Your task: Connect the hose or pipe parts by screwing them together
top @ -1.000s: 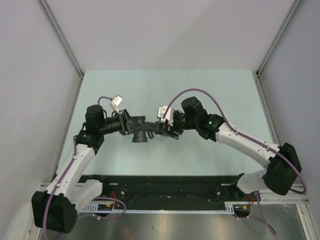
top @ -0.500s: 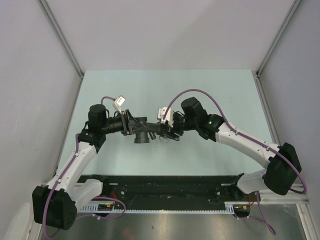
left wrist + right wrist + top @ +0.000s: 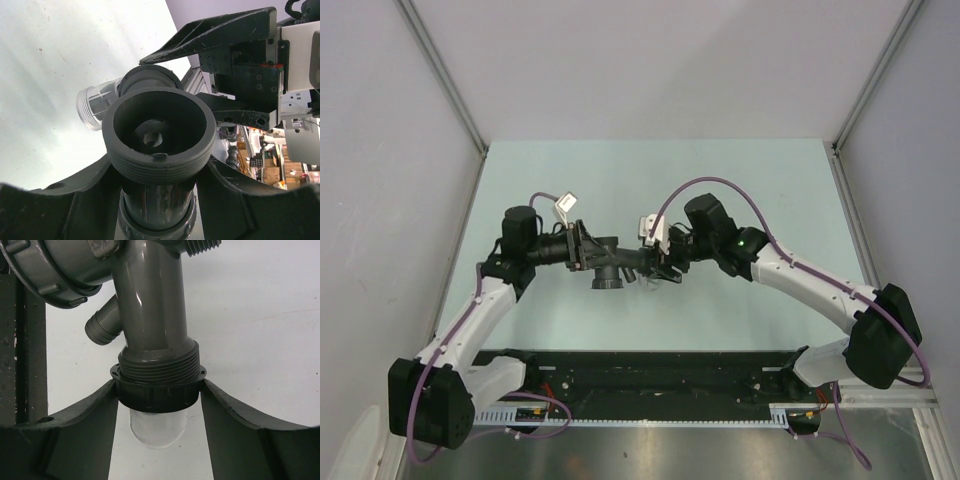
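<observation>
The dark grey pipe parts (image 3: 608, 270) hang above the table's middle, held between both arms. My left gripper (image 3: 588, 252) is shut on the tube of one fitting (image 3: 157, 200). Its wide threaded mouth (image 3: 159, 135) faces the left wrist camera. My right gripper (image 3: 159, 390) is shut on a black collar nut (image 3: 159, 397), which sits on the threaded end of the grey pipe (image 3: 155, 305). A clear cap (image 3: 157, 425) sticks out below the collar. A barbed branch (image 3: 102, 327) angles off to the left.
The pale green table (image 3: 740, 190) lies under the parts, with grey walls on three sides. A black rail (image 3: 650, 372) runs along the near edge between the arm bases. The right gripper's body (image 3: 240, 75) is close behind the fitting in the left wrist view.
My left arm has shifted slightly to the right and its wrist has turned a little. The held parts moved slightly right with it. The right arm has barely moved.
</observation>
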